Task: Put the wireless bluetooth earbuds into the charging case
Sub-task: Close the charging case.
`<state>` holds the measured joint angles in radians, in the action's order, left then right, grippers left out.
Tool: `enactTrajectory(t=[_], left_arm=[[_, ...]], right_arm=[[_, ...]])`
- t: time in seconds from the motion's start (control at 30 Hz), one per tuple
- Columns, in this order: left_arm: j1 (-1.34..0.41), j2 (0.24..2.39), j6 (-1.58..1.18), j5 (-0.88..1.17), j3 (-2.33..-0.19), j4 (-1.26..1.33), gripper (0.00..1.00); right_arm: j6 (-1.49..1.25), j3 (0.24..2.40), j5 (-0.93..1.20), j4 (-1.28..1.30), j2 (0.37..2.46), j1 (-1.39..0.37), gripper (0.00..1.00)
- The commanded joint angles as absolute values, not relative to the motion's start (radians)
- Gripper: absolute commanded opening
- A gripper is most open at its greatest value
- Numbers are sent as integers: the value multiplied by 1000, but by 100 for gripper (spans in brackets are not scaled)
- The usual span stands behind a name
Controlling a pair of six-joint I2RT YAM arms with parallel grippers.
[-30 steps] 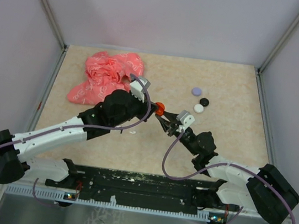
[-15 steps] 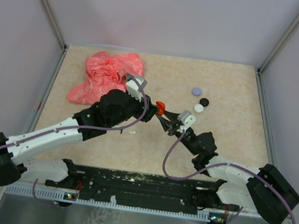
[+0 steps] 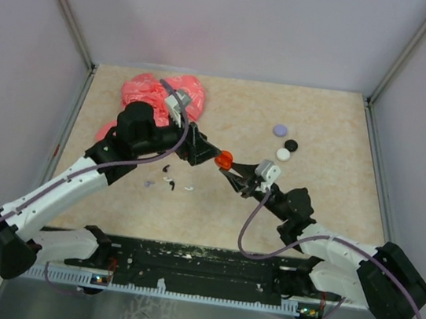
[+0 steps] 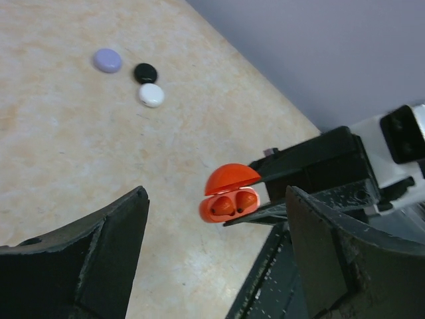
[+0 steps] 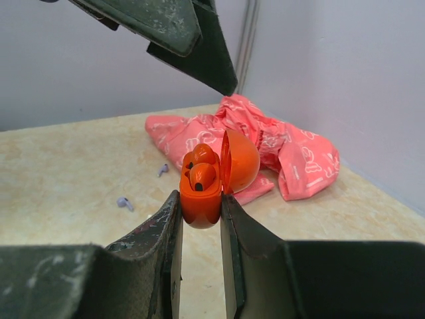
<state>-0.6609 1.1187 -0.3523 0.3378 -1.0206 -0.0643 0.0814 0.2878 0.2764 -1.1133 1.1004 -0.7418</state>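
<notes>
Orange charging case (image 5: 201,193) pinched in right gripper (image 5: 199,211); left gripper (image 3: 202,148) spread wide.

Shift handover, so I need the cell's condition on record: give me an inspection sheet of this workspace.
Surface: beige speckled table.
Job's things: orange charging case, lid open, two orange earbuds seated inside; loose earbuds, black, purple and white, on the table near the left arm.
Clutter: crumpled pink bag far left; purple disc, black disc, white disc far right.
Grippers: left gripper open, holding nothing, beside the case; right gripper fingers shut on the case.
Cables: purple cable loops along each arm.
Surroundings: lilac walls, metal corner posts.
</notes>
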Motion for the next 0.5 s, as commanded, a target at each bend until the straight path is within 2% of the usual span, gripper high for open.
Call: enactTrajectory(t=[0.0,0.3,0.47], left_arm=[[-658,1130,-395,597,-1038,-14,89],[-649,1194,-407,666,-1048,-37,91],[-649,1221,-419,719,-1042,-25,88]], right_arm=[[53,319,403,-1127,1075,-736,0],[-22,352,508,-1166,1087,-721,0],[-71,362,538,-1216,1102,-709,0]])
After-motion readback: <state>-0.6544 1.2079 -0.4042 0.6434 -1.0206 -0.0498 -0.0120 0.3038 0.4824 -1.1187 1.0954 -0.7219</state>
